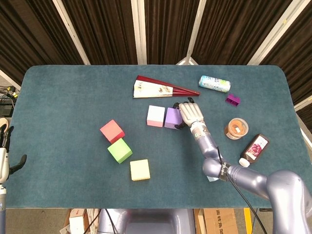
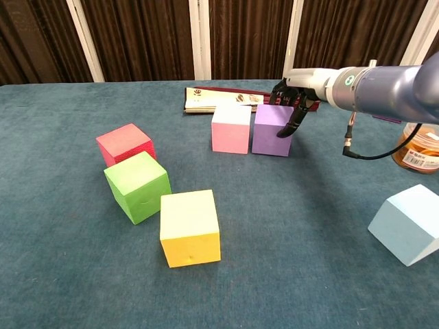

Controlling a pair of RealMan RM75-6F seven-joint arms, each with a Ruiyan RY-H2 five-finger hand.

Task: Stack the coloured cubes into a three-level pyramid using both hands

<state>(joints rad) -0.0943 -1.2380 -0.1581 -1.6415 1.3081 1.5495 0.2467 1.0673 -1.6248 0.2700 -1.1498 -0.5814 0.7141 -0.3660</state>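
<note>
right hand (image 1: 190,113): sitting centre-right of the head view, fingers curling over the top and right side of the purple cube (image 1: 172,117); touching it, but can't tell if it is actually gripping
left hand (image 1: 5,151): showing only at the far left edge of the head view, off the table, fingers apart, holding nothing
purple cube: resting on the table (image 1: 73,97), just right of the pink cube (image 1: 156,116); the two sitting very close, can't tell if touching
pink cube: sitting centre of frame, below the folded fan (image 1: 161,88)
red cube (image 1: 112,131): lying left of centre, corner to corner with the green cube (image 1: 120,150) just below it
yellow cube (image 1: 140,169): sitting lower centre, near the green cube, slightly right of it
light blue cube (image 2: 407,223): lying at the lower right of the chest view, tilted, well apart from the other cubes
stack: nothing standing on anything, all cubes sitting on the table
clutter, right side of head view: can (image 1: 214,83) lying on its side, small purple block (image 1: 233,100), orange jar (image 1: 236,128), dark bottle (image 1: 254,148)
</note>
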